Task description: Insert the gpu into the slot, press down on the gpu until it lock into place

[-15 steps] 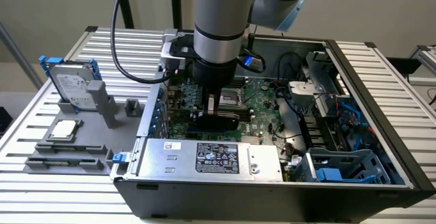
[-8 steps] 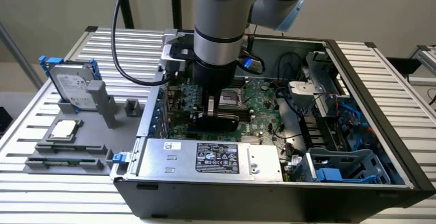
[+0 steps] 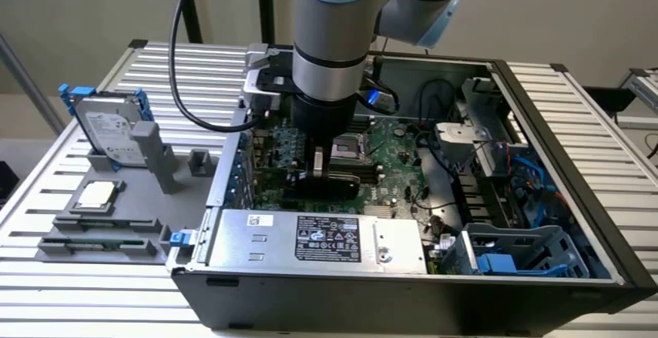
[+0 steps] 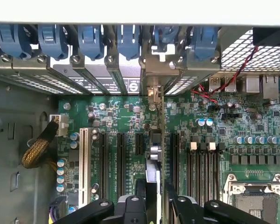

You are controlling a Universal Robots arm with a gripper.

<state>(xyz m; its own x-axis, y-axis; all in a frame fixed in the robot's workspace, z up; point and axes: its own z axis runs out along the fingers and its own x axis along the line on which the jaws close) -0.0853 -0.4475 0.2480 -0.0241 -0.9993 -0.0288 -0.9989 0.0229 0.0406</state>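
**Card standing on edge over the motherboard**

Outside the computer case [image 3: 411, 307], off its side on the exterior view's left, a grey hard drive [image 3: 108, 130] with blue rails stands upright in a grey holder. A processor chip [image 3: 95, 194] lies flat on a fixture nearer the camera.

Inside the case, along its near wall, sits the silver power supply [image 3: 319, 238]. Beyond it, about mid-case, the arm [image 3: 329, 38] reaches straight down to the green motherboard [image 3: 396, 153].

The gripper [image 4: 155, 191] is part open around the gpu [image 4: 155, 156], with one finger [image 4: 141, 190] beside each face. The card stands upright on its edge between rows of black slots [image 4: 121, 154]. Its metal end bracket [image 4: 154, 74] meets the case's rear wall under the row of blue clips [image 4: 91, 39]. The card hides its own lower edge, so I cannot tell how deep it sits in the board.

Toward the case's end on the exterior view's right, a blue drive cage [image 3: 514, 257] occupies the near corner.
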